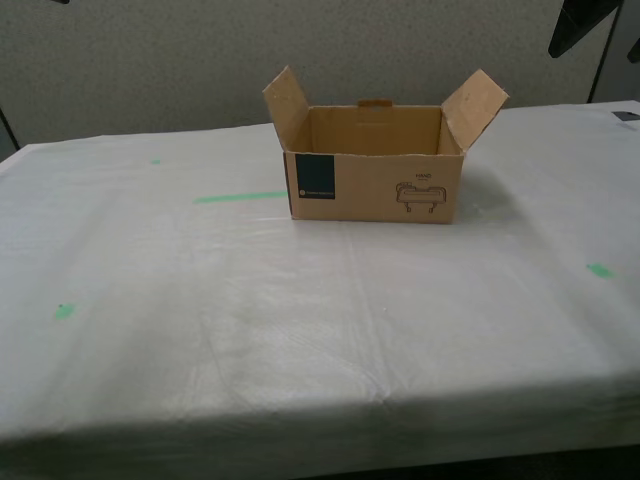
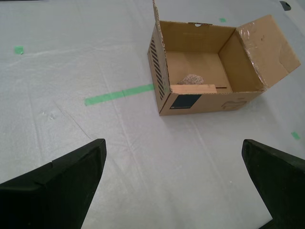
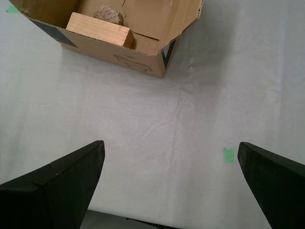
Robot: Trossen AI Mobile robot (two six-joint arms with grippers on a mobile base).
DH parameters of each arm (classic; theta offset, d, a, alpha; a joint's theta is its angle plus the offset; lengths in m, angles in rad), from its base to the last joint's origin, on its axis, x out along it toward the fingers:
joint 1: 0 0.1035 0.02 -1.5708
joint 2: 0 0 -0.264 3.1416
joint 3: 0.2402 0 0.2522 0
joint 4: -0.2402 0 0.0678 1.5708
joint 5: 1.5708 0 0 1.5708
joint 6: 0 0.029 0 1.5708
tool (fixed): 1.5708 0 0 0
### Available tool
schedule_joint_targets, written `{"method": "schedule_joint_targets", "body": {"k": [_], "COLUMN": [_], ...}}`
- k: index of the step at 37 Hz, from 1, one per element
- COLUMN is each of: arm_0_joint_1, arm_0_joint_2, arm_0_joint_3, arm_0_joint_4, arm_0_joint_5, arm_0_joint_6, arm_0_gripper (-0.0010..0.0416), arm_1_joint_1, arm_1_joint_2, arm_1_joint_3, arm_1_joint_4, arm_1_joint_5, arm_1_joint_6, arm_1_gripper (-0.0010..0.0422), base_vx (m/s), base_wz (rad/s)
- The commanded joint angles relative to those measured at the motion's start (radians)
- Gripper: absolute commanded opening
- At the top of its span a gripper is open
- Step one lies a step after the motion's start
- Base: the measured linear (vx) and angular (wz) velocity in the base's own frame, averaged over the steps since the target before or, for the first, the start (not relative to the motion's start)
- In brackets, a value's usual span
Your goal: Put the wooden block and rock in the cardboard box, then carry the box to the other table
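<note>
The cardboard box (image 1: pixel 375 190) stands open on the white-sheeted table (image 1: pixel 300 330), flaps spread, teal label and line drawing facing the exterior camera. Its front wall hides its contents in that view. Inside the box (image 2: pixel 209 102), the wooden block (image 2: pixel 193 88) lies against the front wall with the rock (image 2: pixel 193 78) just behind it. The first wrist view shows the same box (image 3: pixel 119 55), block (image 3: pixel 97 29) and rock (image 3: pixel 108 14). My first gripper (image 3: pixel 170 145) and my second gripper (image 2: pixel 173 145) are both open and empty, held above the sheet well short of the box.
Green tape marks dot the sheet: a strip (image 1: pixel 240 197) beside the box and small marks (image 1: pixel 64 311) (image 1: pixel 600 270). A dark arm part (image 1: pixel 585 25) hangs at the exterior view's top right. The table's near edge (image 1: pixel 320 440) runs along the bottom, and a grey partition wall stands behind.
</note>
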Motion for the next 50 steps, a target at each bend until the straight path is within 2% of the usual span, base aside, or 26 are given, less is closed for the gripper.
{"method": "schedule_joint_targets", "body": {"k": [1, 50], "arm_0_joint_1": [0.000, 0.000], "arm_0_joint_2": [0.000, 0.000], "arm_0_joint_3": [0.000, 0.000], "arm_0_joint_4": [0.000, 0.000], "arm_0_joint_5": [0.005, 0.005], "arm_0_joint_6": [0.003, 0.003], "arm_0_gripper": [0.0390, 0.0390], "arm_1_joint_1": [0.000, 0.000], "arm_1_joint_2": [0.000, 0.000], "arm_1_joint_3": [0.001, 0.001], "arm_1_joint_4": [0.002, 0.002], "arm_1_joint_5": [0.002, 0.002], "arm_1_joint_6": [-0.002, -0.002], "arm_1_gripper": [0.0389, 0.0389], "base_vx": [0.000, 0.000], "base_wz": [0.000, 0.000]}}
